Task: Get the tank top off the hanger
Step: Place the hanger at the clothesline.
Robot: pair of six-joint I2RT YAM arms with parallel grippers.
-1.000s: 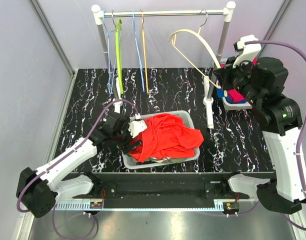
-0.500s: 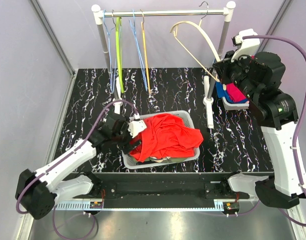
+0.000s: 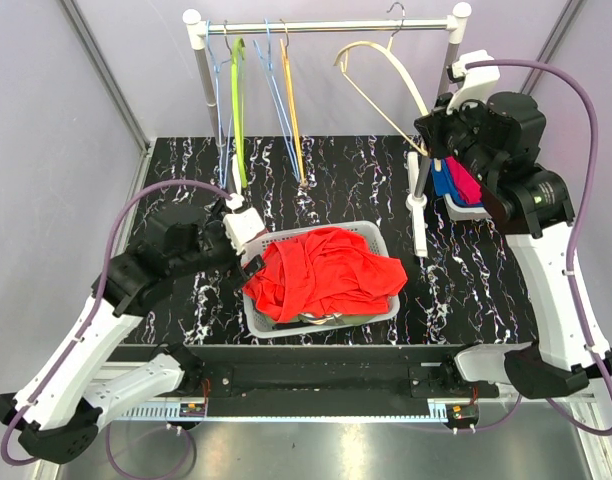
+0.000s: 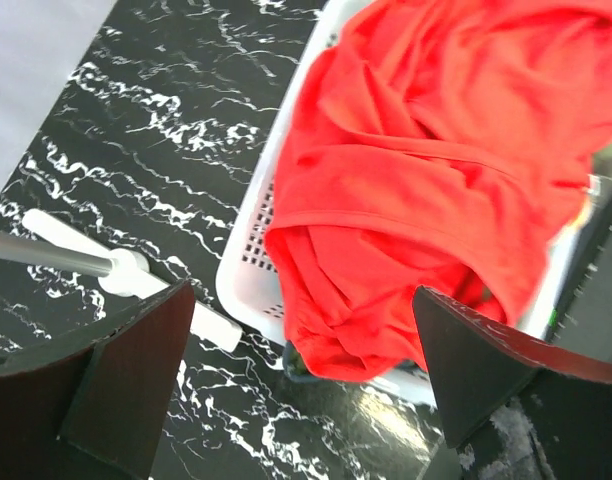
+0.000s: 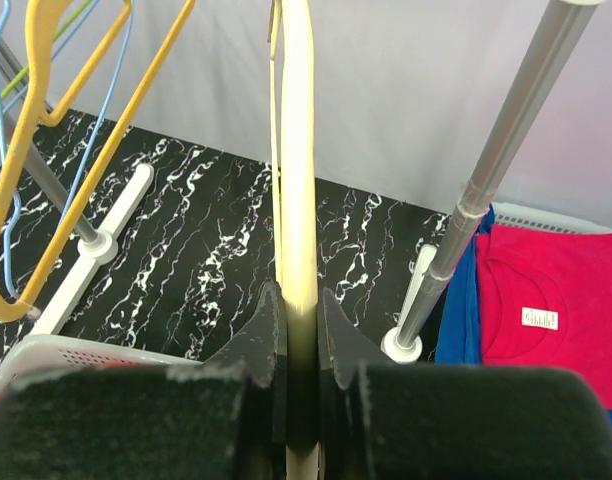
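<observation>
- The tank top (image 3: 326,275) is off the hanger (image 5: 296,150). It lies bunched in the basket (image 4: 248,250) at the middle of the desk (image 3: 186,180), with one fold over the near left rim. To my eye the removal is done.
- The right hand (image 5: 298,320) is clamped narrow on the cream hanger's lower end, holding it up by the rail (image 3: 326,25) at the far right.
- I cannot tell whether the hook is over the rail. If the hand lets go before it seats, the hanger would likely drop onto the desk or the basket.
- The hold is at one end only, so the hanger could pivot in the pinch and swing into the post (image 5: 506,150) on its right.
- The orange hanger (image 5: 116,110) hangs just left of it, so a sideways sweep could knock or tangle the two.
- The left hand (image 4: 301,295) hangs spread wide and empty over the basket's left side, well above the red cloth. A dip there could catch the fold and drag it over the rim.
- That overhanging fold might slide out if the basket is nudged.
</observation>
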